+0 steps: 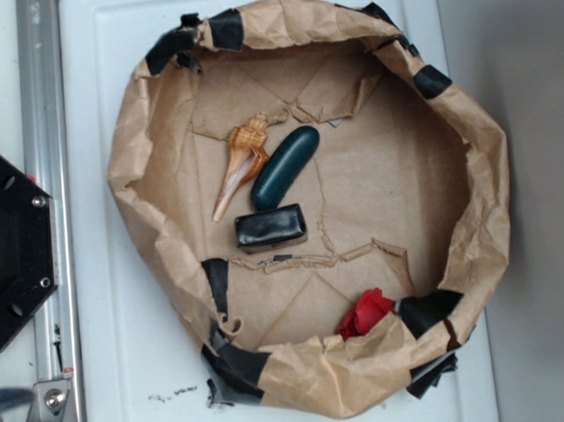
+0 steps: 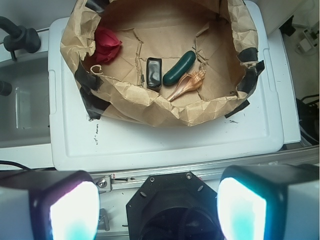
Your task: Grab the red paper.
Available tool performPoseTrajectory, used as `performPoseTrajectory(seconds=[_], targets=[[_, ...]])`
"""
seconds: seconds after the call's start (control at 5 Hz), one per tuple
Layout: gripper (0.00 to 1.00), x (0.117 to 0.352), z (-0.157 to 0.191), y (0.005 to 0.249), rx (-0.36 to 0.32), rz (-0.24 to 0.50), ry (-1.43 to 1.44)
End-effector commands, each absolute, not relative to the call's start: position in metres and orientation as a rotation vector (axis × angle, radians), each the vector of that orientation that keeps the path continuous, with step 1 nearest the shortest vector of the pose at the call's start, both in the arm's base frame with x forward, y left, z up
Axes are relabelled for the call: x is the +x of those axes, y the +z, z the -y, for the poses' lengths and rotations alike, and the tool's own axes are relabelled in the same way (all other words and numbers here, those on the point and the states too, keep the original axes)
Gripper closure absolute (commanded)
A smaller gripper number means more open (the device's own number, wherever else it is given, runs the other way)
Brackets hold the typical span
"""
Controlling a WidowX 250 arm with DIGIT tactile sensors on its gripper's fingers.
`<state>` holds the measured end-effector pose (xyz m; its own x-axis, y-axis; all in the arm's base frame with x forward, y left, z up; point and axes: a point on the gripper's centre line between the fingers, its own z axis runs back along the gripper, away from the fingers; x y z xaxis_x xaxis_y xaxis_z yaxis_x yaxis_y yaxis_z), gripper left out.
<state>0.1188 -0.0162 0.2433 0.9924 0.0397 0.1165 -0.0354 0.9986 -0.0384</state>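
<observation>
The red paper (image 1: 364, 312) (image 2: 106, 44) lies crumpled against the inner wall of a brown paper basin (image 1: 465, 130) (image 2: 150, 107), near black tape. Close together sit a black block (image 1: 270, 227) (image 2: 154, 72), green pickle (image 1: 284, 166) (image 2: 179, 68) and shell (image 1: 240, 164) (image 2: 187, 84). The gripper (image 2: 157, 210) hangs wide apart, empty, far away.

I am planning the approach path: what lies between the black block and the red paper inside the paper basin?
Only bare, creased brown paper floor with a torn seam separates the black block from the red paper; the exterior view shows it best.
</observation>
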Motion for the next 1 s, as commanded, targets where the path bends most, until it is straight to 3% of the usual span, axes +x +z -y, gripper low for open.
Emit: performPoseTrajectory(seconds=[0.0, 0.2, 0.4, 0.6, 0.8], targets=[[0.0, 0.119, 0.016, 0.243, -0.036, 0.118, 0.038], [0.0, 0.164, 0.008, 0.221, 0.162, 0.134, -0.033], [0.0, 0.211, 0.009, 0.195, 0.209, 0.144, -0.287], [0.0, 0.248, 0.021, 0.165, 0.128, 0.276, -0.392], [0.0, 0.273, 0.029, 0.138, 0.026, 0.355, -0.524]])
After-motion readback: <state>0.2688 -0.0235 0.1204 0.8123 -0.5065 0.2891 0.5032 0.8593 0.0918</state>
